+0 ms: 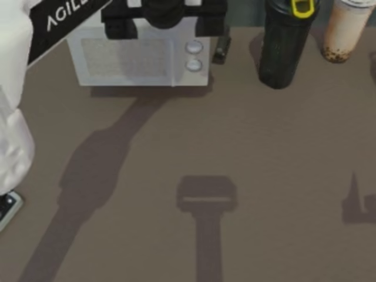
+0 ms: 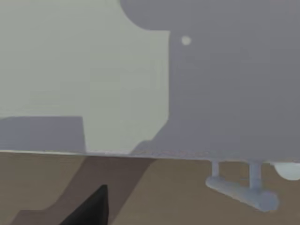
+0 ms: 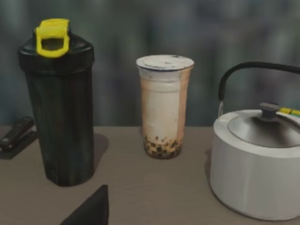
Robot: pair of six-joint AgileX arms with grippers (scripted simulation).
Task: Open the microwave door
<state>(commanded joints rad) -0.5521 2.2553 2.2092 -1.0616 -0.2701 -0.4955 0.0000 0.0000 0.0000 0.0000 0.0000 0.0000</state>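
Note:
The white microwave [image 1: 138,56] stands at the back left of the table. Its door [image 1: 126,59], with the speckled grey mesh window, lies flat against the front. Two round knobs [image 1: 194,56] sit on the panel to the door's right. My left gripper [image 1: 164,13] hovers over the microwave's top, near its front edge. In the left wrist view the microwave's white top [image 2: 84,70] fills most of the picture, and the door's pale bar handle [image 2: 241,194] juts out below its front edge. My right arm is out of the top view; only a black wedge [image 3: 93,211] of its gripper shows.
A tall black bottle [image 1: 286,44] with a yellow loop stands right of the microwave. A milk tea cup [image 1: 346,29] is beside it, and a small black stapler-like thing [image 1: 221,50] lies between microwave and bottle. A white kettle [image 3: 255,159] sits at the far right.

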